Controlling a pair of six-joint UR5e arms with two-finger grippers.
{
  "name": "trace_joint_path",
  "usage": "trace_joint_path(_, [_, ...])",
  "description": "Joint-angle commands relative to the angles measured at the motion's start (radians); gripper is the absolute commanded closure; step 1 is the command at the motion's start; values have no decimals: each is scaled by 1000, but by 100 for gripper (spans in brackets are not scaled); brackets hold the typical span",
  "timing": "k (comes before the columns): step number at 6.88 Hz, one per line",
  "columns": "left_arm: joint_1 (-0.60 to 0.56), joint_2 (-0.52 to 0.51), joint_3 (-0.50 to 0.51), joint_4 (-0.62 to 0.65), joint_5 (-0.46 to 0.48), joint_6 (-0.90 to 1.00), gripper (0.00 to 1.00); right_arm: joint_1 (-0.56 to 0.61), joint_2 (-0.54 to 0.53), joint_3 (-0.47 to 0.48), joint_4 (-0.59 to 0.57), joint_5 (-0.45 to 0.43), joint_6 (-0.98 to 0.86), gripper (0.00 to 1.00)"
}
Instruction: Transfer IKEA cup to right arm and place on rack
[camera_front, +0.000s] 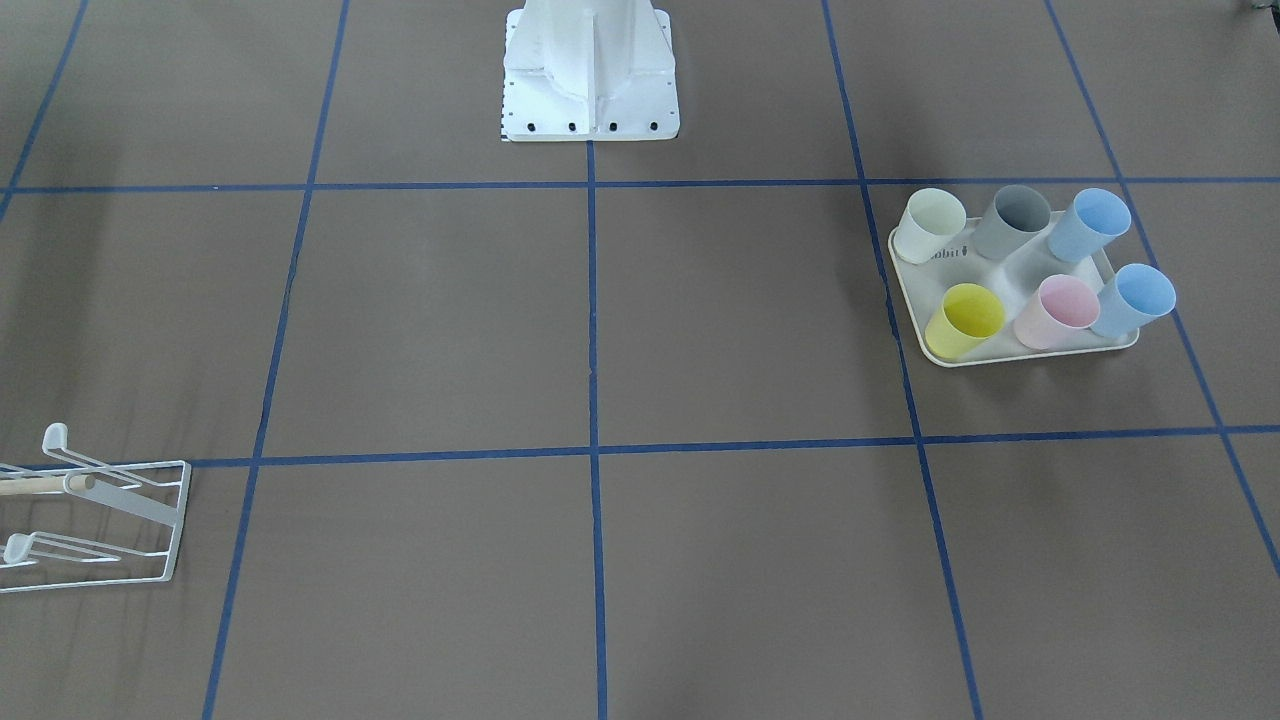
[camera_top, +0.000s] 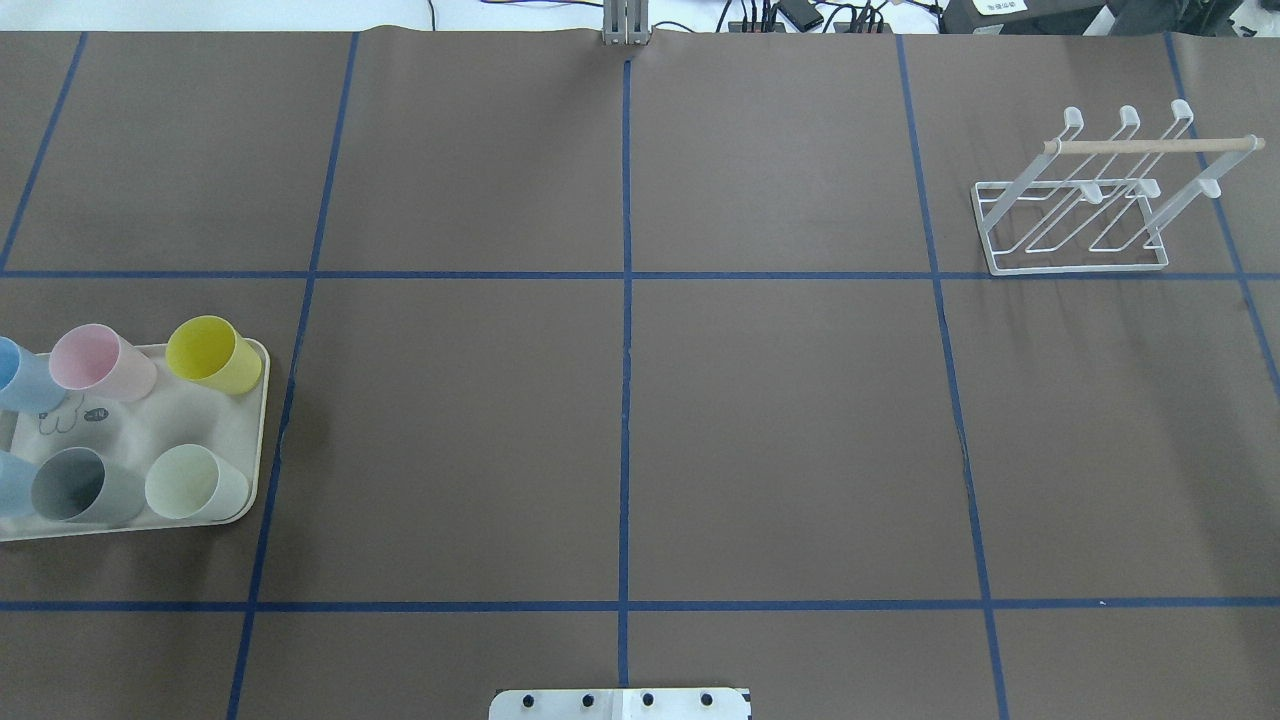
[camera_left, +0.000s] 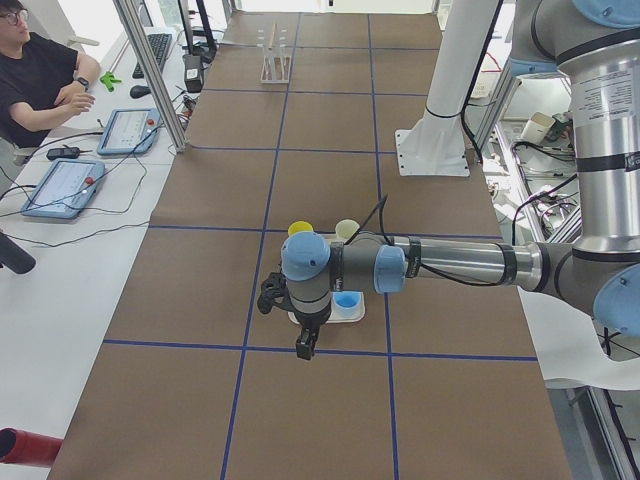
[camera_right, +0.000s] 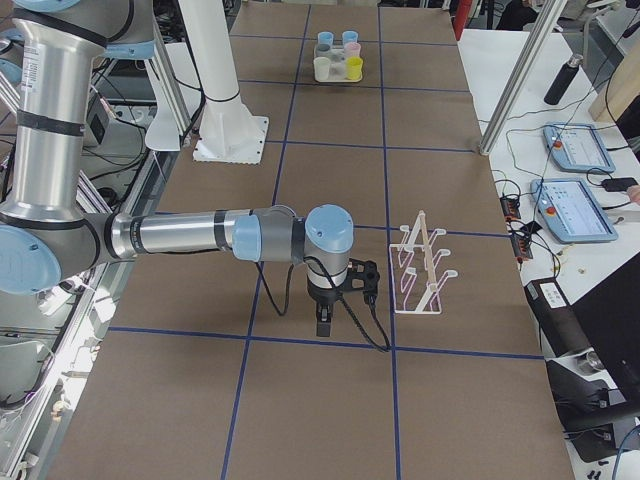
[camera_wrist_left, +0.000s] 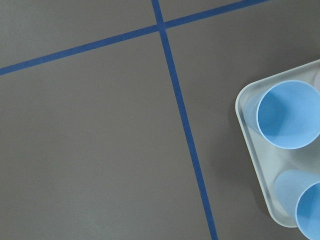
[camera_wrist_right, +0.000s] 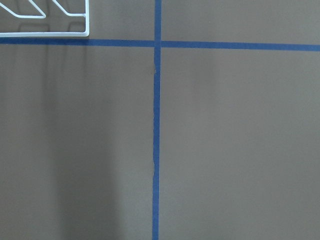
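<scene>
Several coloured cups stand on a cream tray (camera_top: 150, 415) at the table's left side, among them a yellow one (camera_top: 212, 354), a pink one (camera_top: 100, 362) and a grey one (camera_top: 85, 487). The left wrist view looks down on two blue cups (camera_wrist_left: 287, 112) at the tray's corner (camera_wrist_left: 250, 145). The white wire rack (camera_top: 1075, 268) with its wooden rod (camera_top: 1150, 146) stands empty at the far right. My left gripper (camera_left: 305, 345) hangs above the table by the tray. My right gripper (camera_right: 323, 325) hangs beside the rack (camera_right: 420, 275). I cannot tell whether either is open.
The robot's white base (camera_front: 590, 70) stands at the table's near middle edge. Blue tape lines (camera_top: 625, 400) divide the brown table into squares. An operator (camera_left: 40, 80) sits at a side desk with tablets. The rack's corner (camera_wrist_right: 45, 34) shows in the right wrist view.
</scene>
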Motion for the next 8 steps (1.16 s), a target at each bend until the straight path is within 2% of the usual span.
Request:
trace_joint_path(1, [0,0,-4,0,0,0,0,0,1,2,0,0,0,0])
trace_joint_path(3, [0,-2,-12,0,2,-2,0,0,10,3,0,2,3,0])
trace_joint_path(5, [0,-3,-23,-1,20,-2,0,-18,24,98,0,17,11,0])
trace_joint_path(6, [0,-32,-24,2,46,-6,0,-40,66,133,0,53,70,0])
trace_joint_path(8, [0,-102,-26,-3,40,-5,0,-116,143,166,3,86,78,0])
